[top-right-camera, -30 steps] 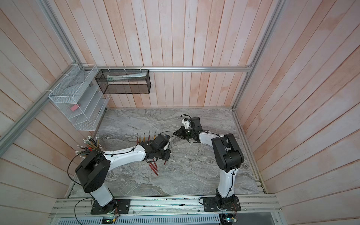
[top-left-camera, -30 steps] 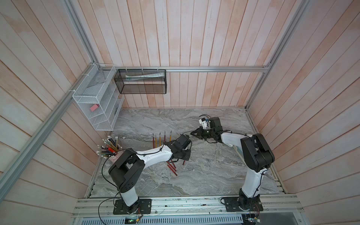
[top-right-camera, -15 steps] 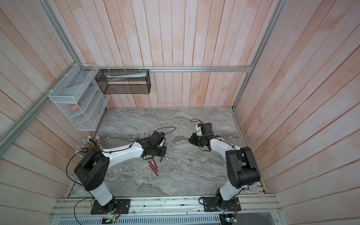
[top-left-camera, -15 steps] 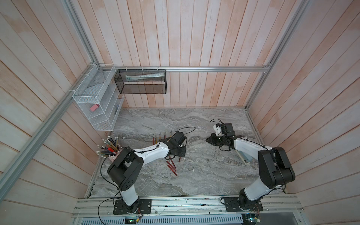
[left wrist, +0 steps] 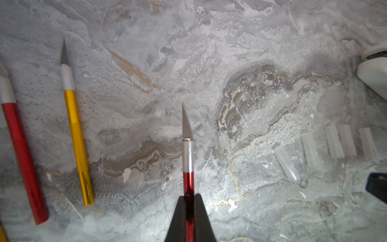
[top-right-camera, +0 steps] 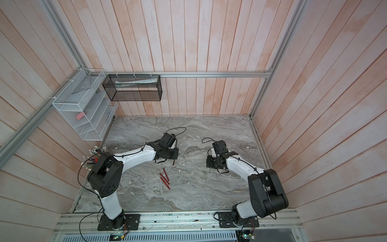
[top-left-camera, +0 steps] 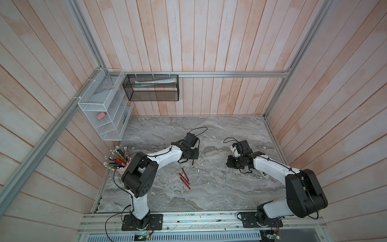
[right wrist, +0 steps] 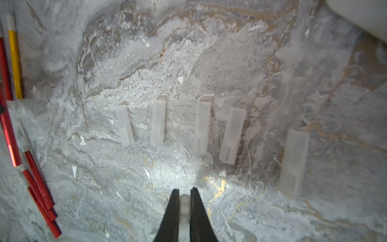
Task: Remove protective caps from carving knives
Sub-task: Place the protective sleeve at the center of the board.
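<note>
My left pincer [left wrist: 189, 199] is clamped on a slim red-handled carving knife [left wrist: 187, 163], jaws pinching the glossy handle, its grey pointed blade bare. My right pincer [right wrist: 184, 193] is closed on a small whitish translucent plastic cap [right wrist: 184, 206]. In a top view both sit mid-frame over the grey marbled tabletop [top-left-camera: 209, 188], the left at centre-left and the right at centre-right, well apart.

I judge the knife light, stiff and slick along the handle. The blade is thin and sharp, so the hold belongs on the handle or the knurled silver collar, never the tip. The cap I judge nearly weightless, slightly squashy and slippery, so it wants a gentle pinch across its flat sides.

Five loose caps [right wrist: 201, 127] lie in a row near my right pincer. A yellow-handled knife [left wrist: 77, 136] and another red-handled knife [left wrist: 23, 155] lie uncapped near my left.

Most of my held cap is hidden between the jaws. The cluster of red knives [top-left-camera: 184, 178], lower centre in a top view, is too small to tell capped from bare.
</note>
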Robot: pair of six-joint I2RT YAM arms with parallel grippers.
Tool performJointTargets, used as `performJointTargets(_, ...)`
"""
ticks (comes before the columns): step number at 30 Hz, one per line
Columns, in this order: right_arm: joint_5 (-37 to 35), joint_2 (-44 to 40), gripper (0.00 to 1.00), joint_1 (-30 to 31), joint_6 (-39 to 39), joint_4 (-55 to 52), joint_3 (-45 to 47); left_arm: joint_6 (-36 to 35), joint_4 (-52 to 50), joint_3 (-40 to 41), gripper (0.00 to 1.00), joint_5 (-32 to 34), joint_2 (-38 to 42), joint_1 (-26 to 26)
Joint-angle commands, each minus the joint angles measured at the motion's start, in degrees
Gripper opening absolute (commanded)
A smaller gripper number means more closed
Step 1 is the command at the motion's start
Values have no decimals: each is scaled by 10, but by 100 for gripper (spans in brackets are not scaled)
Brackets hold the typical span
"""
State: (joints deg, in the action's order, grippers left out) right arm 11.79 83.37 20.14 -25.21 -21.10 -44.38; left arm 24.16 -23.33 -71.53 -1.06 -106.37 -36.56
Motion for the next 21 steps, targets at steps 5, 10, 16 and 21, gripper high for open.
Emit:
performJointTargets(5,-8,28,1,9,10,-2,12,-19,-16,-34,0,8,-35,11)
performJointTargets(10,-5,43,10,9,10,13,14,-22,-16,-43,0,10,-48,18)
performJointTargets(16,-6,48,20,9,9,18,11,-26,-17,-55,0,11,-65,30)
performJointTargets(21,-7,42,25,9,5,20,13,-36,-23,-72,0,17,-81,37)
